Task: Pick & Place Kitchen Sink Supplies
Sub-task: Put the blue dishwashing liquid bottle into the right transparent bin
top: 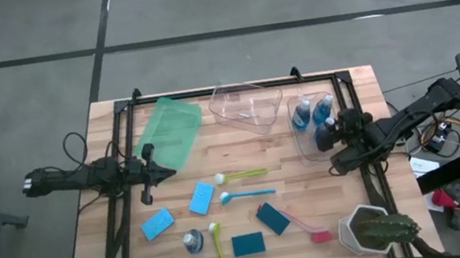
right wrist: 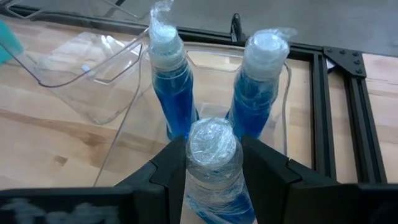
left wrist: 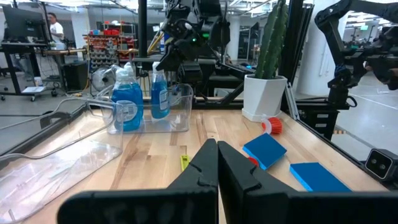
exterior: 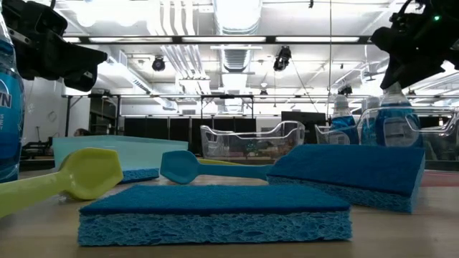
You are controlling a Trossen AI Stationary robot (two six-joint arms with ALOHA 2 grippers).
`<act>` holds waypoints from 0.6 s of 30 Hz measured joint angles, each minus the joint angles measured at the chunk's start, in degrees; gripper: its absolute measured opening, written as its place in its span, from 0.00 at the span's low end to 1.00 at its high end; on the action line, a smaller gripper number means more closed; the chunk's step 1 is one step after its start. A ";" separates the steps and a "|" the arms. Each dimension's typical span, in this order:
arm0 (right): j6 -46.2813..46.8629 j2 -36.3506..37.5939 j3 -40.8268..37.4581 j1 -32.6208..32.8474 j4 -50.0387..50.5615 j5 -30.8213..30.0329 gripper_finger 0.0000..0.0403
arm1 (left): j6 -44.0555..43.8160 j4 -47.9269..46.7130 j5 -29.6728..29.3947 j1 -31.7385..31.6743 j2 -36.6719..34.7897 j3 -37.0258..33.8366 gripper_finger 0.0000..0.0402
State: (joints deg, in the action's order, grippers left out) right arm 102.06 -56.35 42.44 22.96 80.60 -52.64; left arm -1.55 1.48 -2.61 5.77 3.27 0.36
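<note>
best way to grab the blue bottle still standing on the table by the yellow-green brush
Take the blue bottle by its pale cap and neck, coming straight down from above. It stands upright, so the narrow top fits between the fingers, and the yellow-green brush lies close beside it, crowding a side approach. The left gripper looks nearer.

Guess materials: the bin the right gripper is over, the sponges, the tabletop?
Clear bin under the right gripper: looks like thin glossy transparent plastic; the bottles show through its walls.
Sponges: porous blue foam, matte, with open pores along the cut edge; likely cellulose or synthetic foam.
Tabletop: light wood with visible grain and plank seams, smooth, probably sealed butcher block.
</note>
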 joint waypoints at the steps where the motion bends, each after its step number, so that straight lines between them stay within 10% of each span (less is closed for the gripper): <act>1: 0.00 -0.01 -0.40 0.00 -0.54 0.00 0.32 | 0.01 0.00 0.00 0.01 0.00 0.00 0.00; 18: -0.24 0.01 -2.91 -0.02 -1.95 -0.26 0.33 | 0.01 -0.01 -0.01 -0.01 -0.01 0.00 0.00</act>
State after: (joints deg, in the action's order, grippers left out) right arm 101.82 -56.34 39.53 22.94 78.65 -52.90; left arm -1.54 1.46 -2.63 5.76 3.26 0.36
